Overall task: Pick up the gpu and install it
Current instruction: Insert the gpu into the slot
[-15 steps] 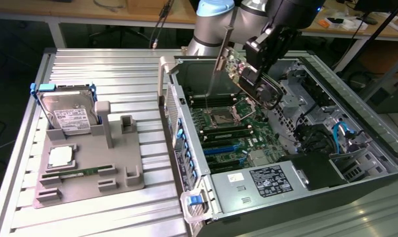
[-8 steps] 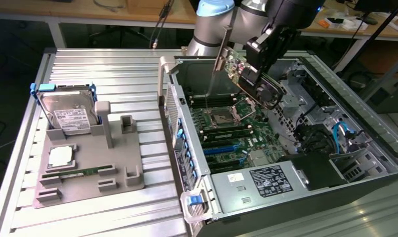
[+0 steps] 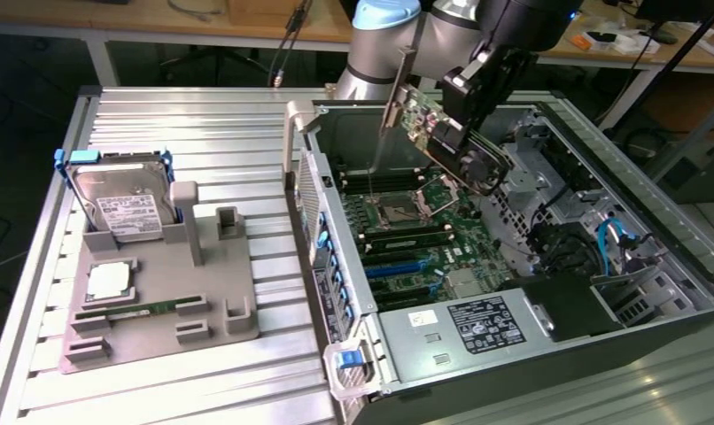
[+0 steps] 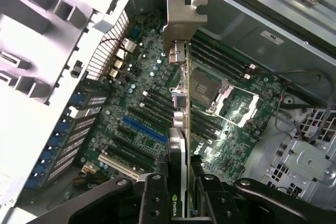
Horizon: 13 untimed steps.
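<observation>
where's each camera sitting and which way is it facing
Exterior view: raised, off the arm, looking down into the open grey metal computer case; the arm and black pincer show, gripping the flat green circuit-board card with a silver end bracket.
Wrist view: on the wrist, looking along the pincer onto the green motherboard; its fingers show.
Both share the card, pincer and motherboard.

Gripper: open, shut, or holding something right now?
Gripper: shut on the gpu, holding it above the open computer case.
</observation>
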### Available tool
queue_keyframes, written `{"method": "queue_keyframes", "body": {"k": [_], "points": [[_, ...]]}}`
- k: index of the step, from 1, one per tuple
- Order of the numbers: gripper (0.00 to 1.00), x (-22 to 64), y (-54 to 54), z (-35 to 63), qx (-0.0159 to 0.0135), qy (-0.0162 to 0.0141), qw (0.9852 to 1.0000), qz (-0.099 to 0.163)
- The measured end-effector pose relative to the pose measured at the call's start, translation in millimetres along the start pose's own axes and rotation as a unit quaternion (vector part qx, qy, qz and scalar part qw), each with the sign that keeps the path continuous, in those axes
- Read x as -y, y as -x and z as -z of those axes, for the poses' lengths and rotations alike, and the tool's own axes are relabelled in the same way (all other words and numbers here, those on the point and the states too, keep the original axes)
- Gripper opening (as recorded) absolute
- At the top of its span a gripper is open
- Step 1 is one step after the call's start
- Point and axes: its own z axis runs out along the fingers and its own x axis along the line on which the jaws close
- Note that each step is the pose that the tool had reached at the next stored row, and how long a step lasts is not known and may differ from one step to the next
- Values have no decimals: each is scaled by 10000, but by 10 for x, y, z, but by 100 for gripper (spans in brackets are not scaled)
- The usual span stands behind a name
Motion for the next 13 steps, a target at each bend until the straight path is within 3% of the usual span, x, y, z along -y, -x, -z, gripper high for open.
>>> {"method": "queue_keyframes", "body": {"k": [13], "points": [[27, -9, 5, -1, -8, 6, 9998, 201]]}}
